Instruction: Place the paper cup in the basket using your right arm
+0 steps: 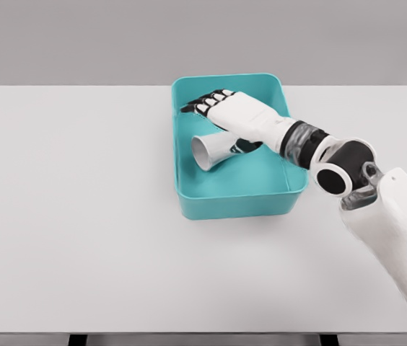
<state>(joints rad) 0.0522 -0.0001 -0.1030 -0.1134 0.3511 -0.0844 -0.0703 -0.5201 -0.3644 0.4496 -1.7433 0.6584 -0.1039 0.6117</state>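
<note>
Teal basket [189, 189] sits on the white table [73, 216], and everything else is placed against it. Inside it the paper cup [209, 150] lies on its side, open mouth toward the basket's left wall. Over the cup, within the basket, the right hand [234, 117] hides the cup's far end; its fingers [211, 101] reach out fairly straight toward the basket's back-left corner. Whether the thumb underneath grips the cup cannot be told. The arm's lower part is cut off at the picture's right edge.
</note>
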